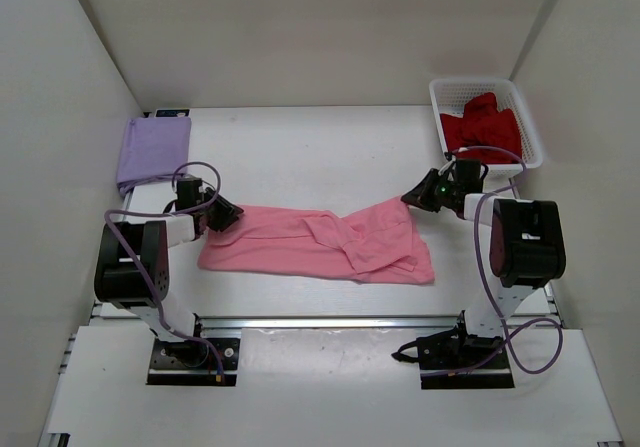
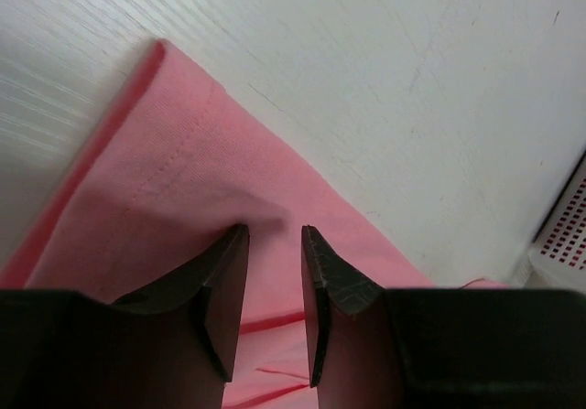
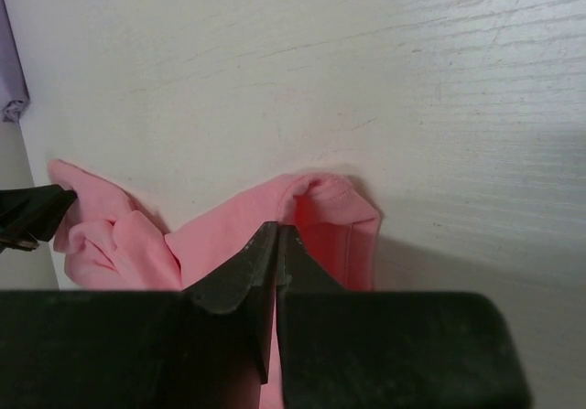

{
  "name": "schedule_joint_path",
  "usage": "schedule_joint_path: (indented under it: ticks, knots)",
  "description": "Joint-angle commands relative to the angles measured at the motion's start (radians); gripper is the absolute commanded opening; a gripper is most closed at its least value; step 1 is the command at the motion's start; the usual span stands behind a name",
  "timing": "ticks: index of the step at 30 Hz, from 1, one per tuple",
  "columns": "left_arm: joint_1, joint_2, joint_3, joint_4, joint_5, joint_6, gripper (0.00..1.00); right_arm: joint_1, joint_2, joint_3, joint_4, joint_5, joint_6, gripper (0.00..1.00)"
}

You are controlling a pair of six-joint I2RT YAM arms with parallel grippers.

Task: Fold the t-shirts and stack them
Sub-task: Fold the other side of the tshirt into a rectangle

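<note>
The pink t-shirt [image 1: 310, 242] lies spread and creased across the table's middle. My left gripper [image 1: 228, 213] sits at its left corner; in the left wrist view its jaws [image 2: 275, 231] stand open, with pink cloth [image 2: 183, 180] under and between them. My right gripper [image 1: 410, 197] is at the shirt's far right corner. Seen from the right wrist, the fingers [image 3: 277, 228] are shut on a raised fold of the pink cloth [image 3: 229, 221]. The lavender t-shirt [image 1: 152, 147] lies folded at the back left. The dark red t-shirt [image 1: 483, 125] is bunched in the basket.
A white lattice basket [image 1: 480, 83] stands at the back right, close behind my right arm; its corner [image 2: 568, 226] shows in the left wrist view. White walls enclose the table on three sides. The arm bases sit at the near edge.
</note>
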Motion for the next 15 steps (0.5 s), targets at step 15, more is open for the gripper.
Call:
schedule_joint_path:
  ticks: [15]
  knots:
    - [0.103,-0.010,-0.009,0.011,0.016,-0.029,0.40,-0.116,-0.061,-0.006,0.058,0.047,0.032,0.00]
